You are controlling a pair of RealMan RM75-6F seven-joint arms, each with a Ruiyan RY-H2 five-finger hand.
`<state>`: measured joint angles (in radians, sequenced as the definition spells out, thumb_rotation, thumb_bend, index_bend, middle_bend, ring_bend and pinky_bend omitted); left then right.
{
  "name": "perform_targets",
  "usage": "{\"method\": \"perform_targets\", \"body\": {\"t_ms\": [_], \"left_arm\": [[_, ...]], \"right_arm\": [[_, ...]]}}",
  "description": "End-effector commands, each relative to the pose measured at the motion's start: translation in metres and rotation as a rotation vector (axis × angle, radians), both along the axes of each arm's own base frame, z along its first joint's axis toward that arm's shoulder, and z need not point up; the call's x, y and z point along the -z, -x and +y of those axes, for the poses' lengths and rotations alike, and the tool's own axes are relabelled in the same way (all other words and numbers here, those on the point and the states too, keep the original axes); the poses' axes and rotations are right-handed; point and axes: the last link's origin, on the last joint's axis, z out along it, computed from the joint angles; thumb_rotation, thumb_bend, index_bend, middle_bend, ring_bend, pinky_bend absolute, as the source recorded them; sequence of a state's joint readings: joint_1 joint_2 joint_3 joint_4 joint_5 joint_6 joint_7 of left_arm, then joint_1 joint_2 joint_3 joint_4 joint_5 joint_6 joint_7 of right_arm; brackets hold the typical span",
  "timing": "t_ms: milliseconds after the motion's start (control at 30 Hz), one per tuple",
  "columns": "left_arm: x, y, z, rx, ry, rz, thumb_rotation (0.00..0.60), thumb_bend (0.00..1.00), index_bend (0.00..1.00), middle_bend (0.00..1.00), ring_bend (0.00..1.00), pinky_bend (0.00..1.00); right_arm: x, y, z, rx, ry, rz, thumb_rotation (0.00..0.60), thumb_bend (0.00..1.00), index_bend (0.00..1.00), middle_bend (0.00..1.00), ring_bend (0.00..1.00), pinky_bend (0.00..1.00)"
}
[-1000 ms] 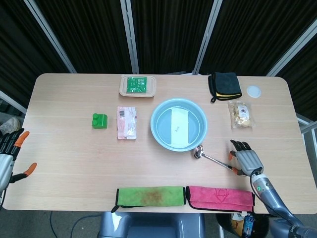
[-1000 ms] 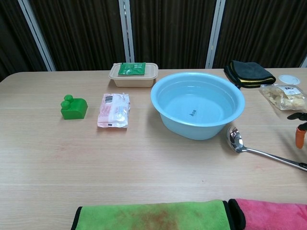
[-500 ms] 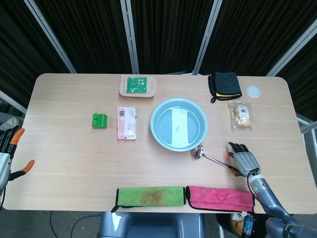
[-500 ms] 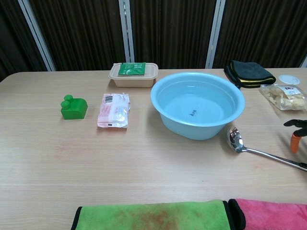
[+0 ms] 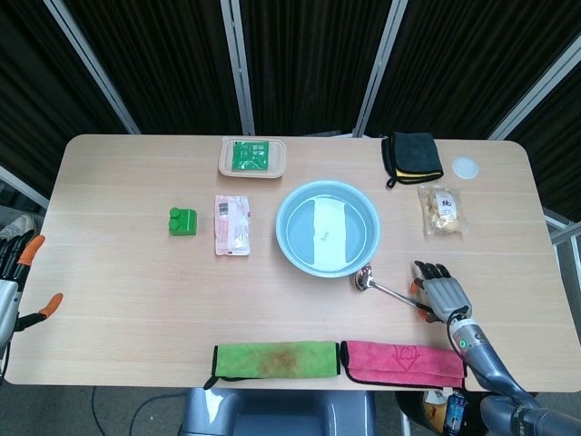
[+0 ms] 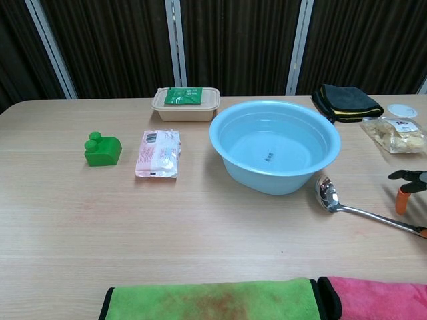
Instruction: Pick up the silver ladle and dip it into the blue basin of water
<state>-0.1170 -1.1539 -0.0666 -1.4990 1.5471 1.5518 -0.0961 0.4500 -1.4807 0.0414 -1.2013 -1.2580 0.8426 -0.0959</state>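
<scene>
Closing in: right hand (image 5: 439,292), fingers spread and empty, has crept leftward over the handle end of the silver ladle (image 6: 357,208), which lies right of the table's centre, bowl beside blue basin (image 5: 327,229). Grasp pending.

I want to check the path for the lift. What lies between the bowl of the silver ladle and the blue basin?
Nothing: in the head view the ladle's bowl lies right up against the blue basin.
</scene>
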Motion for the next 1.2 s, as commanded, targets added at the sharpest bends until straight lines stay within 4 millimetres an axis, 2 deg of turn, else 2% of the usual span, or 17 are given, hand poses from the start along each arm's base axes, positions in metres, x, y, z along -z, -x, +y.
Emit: {"method": "perform_targets", "body": {"t_ms": [33, 300, 800, 1200], "left_arm": [[0.000, 0.000, 0.000, -0.002, -0.001, 0.001, 0.600, 0.23, 0.00, 0.00, 0.00, 0.00], [0.001, 0.001, 0.001, -0.006, 0.000, 0.003, 0.600, 0.23, 0.00, 0.00, 0.00, 0.00], [-0.001, 0.000, 0.001, 0.000, 0.005, -0.006, 0.600, 0.23, 0.00, 0.00, 0.00, 0.00], [-0.003, 0.001, 0.001, 0.001, -0.002, -0.008, 0.600, 0.23, 0.00, 0.00, 0.00, 0.00]], "right_arm": [[0.003, 0.000, -0.001, 0.004, -0.006, -0.003, 0.600, 0.29, 0.37, 0.00, 0.00, 0.00], [0.006, 0.000, -0.004, 0.004, -0.003, -0.004, 0.600, 0.29, 0.37, 0.00, 0.00, 0.00], [0.015, 0.002, 0.002, 0.016, -0.015, 0.003, 0.600, 0.29, 0.41, 0.00, 0.00, 0.00], [0.021, 0.000, 0.004, 0.004, -0.012, 0.006, 0.600, 0.29, 0.53, 0.00, 0.00, 0.00]]}}
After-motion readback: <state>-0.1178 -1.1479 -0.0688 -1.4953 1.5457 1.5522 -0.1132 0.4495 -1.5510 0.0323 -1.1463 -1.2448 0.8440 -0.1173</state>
